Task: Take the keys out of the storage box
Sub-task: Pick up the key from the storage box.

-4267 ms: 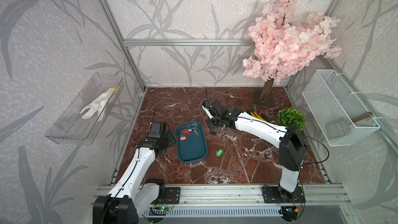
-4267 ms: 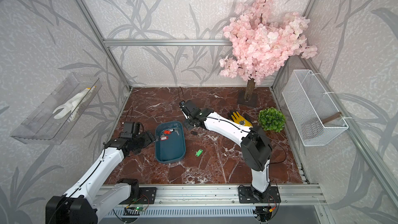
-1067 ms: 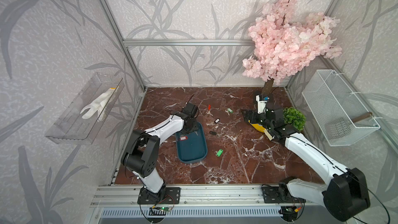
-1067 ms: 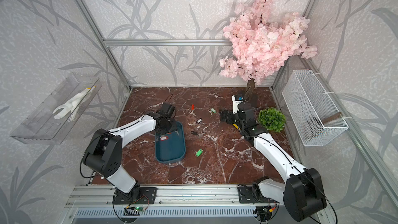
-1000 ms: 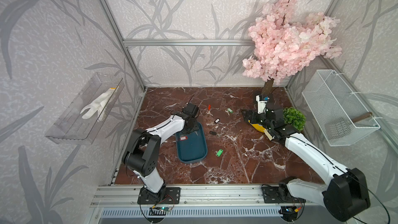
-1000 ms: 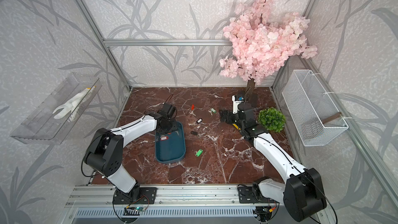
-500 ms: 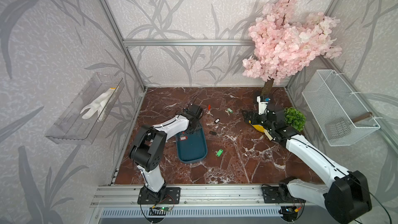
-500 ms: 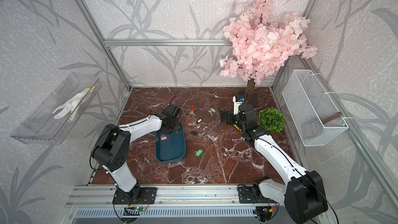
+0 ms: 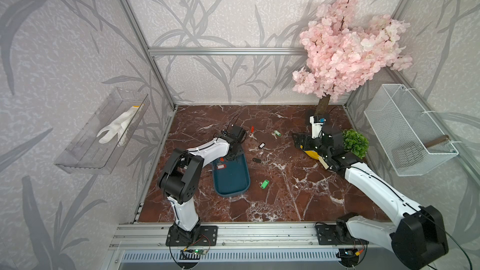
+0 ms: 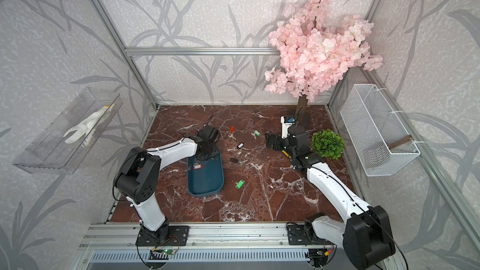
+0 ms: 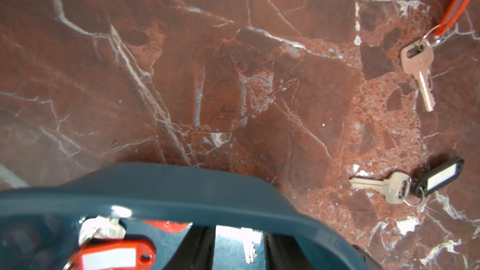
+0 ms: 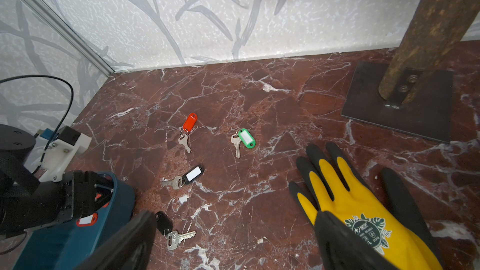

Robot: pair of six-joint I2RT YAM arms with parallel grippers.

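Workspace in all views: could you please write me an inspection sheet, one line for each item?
Surface: red marble tabletop, no spill seen.
Job's things: teal storage box holds at least two red-tagged keys; five loose keys lie on the marble outside it.
Clutter: yellow-black glove, green plant ball, pink blossom tree.
Grippers: left tool inside the box, jaws apart around a key blade; right tool wide open, empty, by the glove.
Cables: black cable loops above the left wrist, clear of the keys.
Surroundings: clear wall tray with a white glove; white wire basket.
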